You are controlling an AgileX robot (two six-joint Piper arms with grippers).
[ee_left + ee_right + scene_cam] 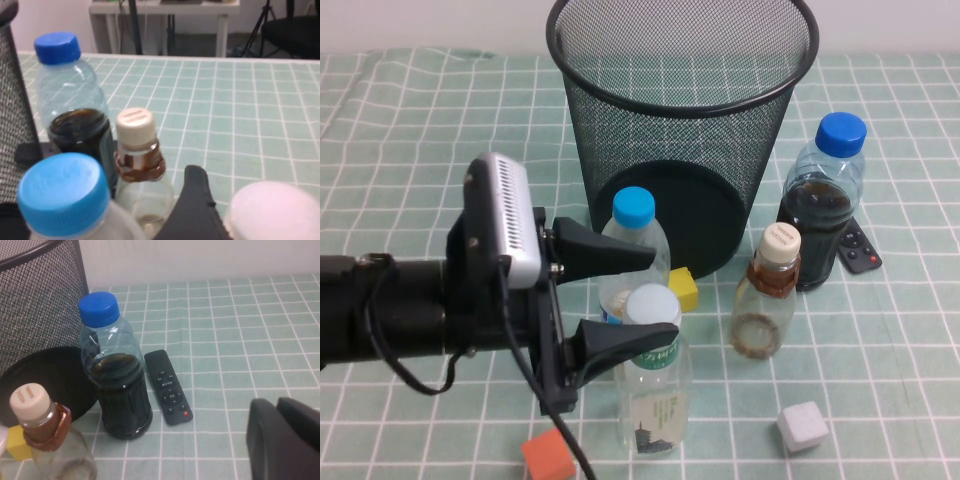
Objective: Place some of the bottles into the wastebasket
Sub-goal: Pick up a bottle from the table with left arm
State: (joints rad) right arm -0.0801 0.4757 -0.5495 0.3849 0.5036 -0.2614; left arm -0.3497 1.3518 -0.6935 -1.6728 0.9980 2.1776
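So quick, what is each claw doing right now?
Left gripper: open, fingers either side of the white-capped bottle, not gripping it.
Right gripper: out to the right, holding nothing; open or closed cannot be told.

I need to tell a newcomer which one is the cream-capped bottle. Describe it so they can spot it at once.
Start at the black wire-mesh wastebasket; in front of it stand four bottles. The cream-capped bottle stands nearer the camera than the dark-liquid bottle, beyond the open left gripper; the right gripper is off the high view. It alone has an amber neck band and looks nearly empty.
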